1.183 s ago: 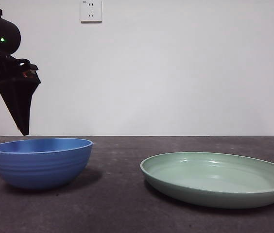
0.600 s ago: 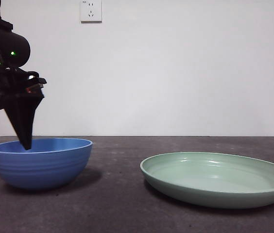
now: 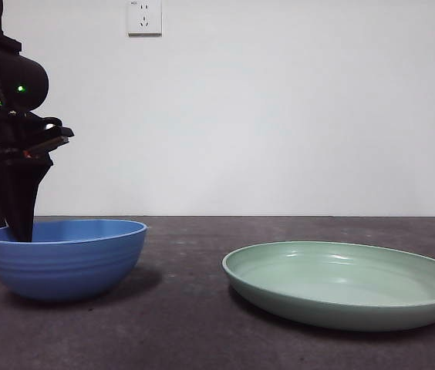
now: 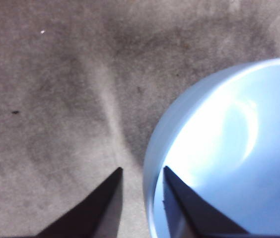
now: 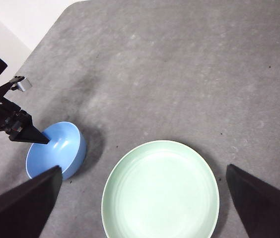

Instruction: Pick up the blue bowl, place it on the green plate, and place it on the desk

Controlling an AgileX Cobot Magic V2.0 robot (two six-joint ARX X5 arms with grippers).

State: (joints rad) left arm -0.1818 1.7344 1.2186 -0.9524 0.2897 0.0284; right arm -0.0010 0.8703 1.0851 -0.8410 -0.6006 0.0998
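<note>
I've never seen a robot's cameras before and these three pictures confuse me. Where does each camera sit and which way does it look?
Front view: low at desk height, looking level across; the left claw straddles the blue bowl rim.
Left wrist view: on the left arm, looking down past its two jaws at the bowl's rim and the desk.
Right wrist view: on the right arm, high up, looking down; its open right claw hangs over the green plate.
All three show the bowl.
</note>
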